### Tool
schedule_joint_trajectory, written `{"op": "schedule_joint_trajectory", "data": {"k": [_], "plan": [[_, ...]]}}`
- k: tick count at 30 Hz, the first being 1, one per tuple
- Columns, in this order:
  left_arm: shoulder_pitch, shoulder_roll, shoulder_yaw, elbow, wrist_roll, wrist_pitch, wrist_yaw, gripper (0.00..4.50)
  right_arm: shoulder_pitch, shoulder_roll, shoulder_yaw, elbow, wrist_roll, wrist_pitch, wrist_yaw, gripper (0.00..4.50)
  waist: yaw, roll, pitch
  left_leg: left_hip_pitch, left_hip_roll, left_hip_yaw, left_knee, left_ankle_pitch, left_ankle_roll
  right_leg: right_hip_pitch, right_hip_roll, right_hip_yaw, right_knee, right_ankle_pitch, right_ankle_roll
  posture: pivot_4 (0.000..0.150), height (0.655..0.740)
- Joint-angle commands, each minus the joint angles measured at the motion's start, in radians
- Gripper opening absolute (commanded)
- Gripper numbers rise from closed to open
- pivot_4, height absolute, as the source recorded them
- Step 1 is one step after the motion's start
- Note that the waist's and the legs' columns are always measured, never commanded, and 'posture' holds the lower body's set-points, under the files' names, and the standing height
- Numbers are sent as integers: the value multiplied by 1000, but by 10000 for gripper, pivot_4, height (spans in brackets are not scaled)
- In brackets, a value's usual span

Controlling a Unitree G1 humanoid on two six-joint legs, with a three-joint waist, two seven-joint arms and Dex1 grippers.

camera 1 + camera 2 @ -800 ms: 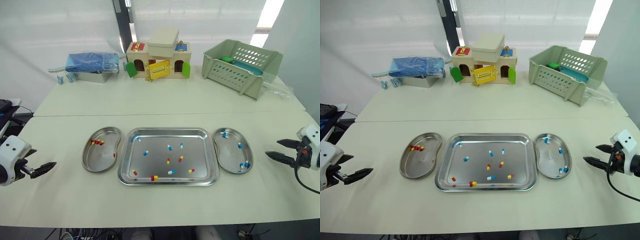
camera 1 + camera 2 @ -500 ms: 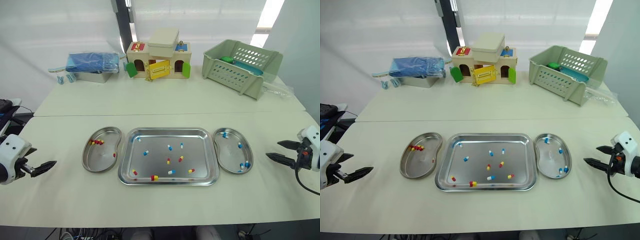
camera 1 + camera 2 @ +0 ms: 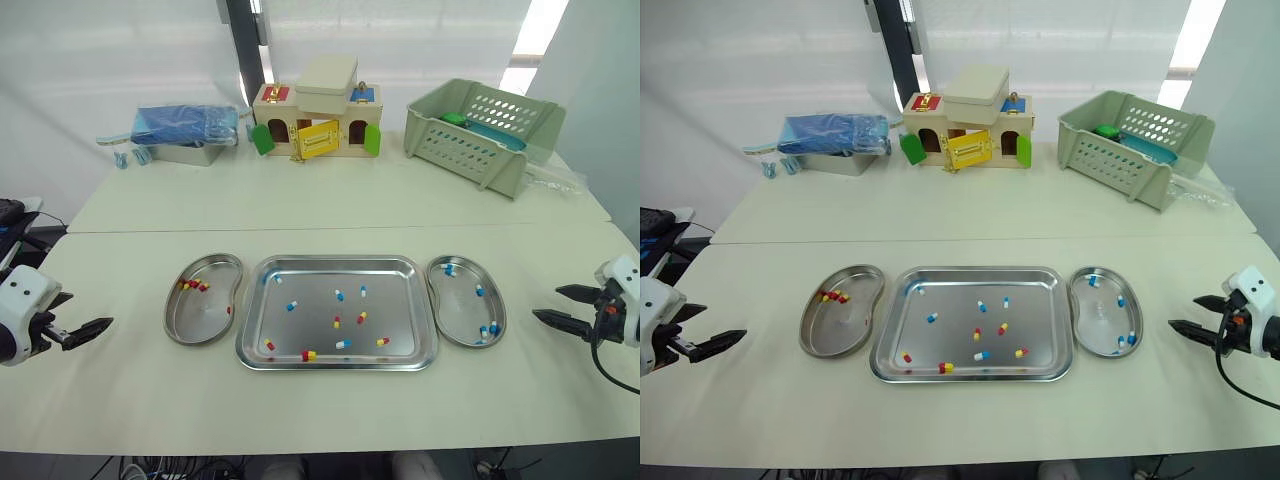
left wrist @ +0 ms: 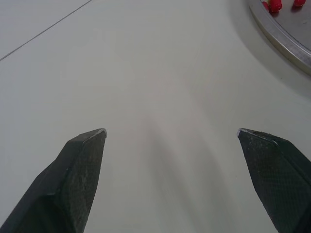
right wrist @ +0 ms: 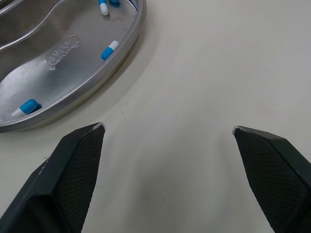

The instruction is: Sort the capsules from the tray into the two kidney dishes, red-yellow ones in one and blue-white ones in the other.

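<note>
Two hands: the left hand and right hand hover low over the bare tabletop, each well apart from the steel ware, fingers spread, holding nothing.
Tray: the tray sits centre, between both dishes. Capsules of both colours lie scattered in it, including a red-yellow capsule and a blue-white capsule near its front edge.
Left dish: the left kidney dish holds a few red-yellow ones.
Right dish: the right kidney dish holds several blue-white ones.
Progress: sorting looks partly done.
Risk: small, smooth capsules may skid or roll on slick steel under a pinch. Close neighbours of different colours could be caught together, or the tray nudged into a dish.
</note>
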Motion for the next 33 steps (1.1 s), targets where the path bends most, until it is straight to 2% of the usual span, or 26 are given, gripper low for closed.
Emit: {"op": "schedule_joint_trajectory", "data": {"k": [1, 16, 23, 27, 30, 33], "plan": [[-14, 12, 3, 5, 3, -10, -6, 45000, 4, -16, -43, -31, 16, -7, 3, 44644, 0, 0, 0, 0, 0, 0, 0, 0, 0, 0, 0, 0, 0, 0, 0, 1500, 7400], [11, 0, 17, -6, -2, -28, -12, 45000, 17, -21, -47, -40, 17, -3, 14, 44644, 0, 0, 0, 0, 0, 0, 0, 0, 0, 0, 0, 0, 0, 0, 0, 1500, 7400], [211, -113, 155, -241, -150, -43, -91, 45000, 13, -25, -41, -33, 13, -5, 29, 44644, 0, 0, 0, 0, 1, 2, 0, 0, 0, -1, 0, 2, 0, 0, 0, 1500, 7400], [291, -156, 184, -353, -189, -14, -92, 45000, 16, -18, -35, -38, 12, -5, 37, 44644, 3, 0, 0, 0, 1, 2, 0, 0, 0, 0, 0, 2, 0, 0, 0, 1500, 7400], [355, -232, 212, -490, -262, 16, -84, 45000, 19, -20, -35, -43, 13, -5, 46, 44644, 4, 0, 0, 0, 0, 2, 0, 0, 0, 0, -1, 2, -1, 0, 0, 1500, 7400], [401, -247, 207, -541, -248, 34, -73, 45000, 28, -24, -31, -48, 11, -1, 60, 44644, 6, 0, 0, 0, 0, 2, 0, 0, 0, 0, -1, 2, -1, 0, 0, 1500, 7400]]}}
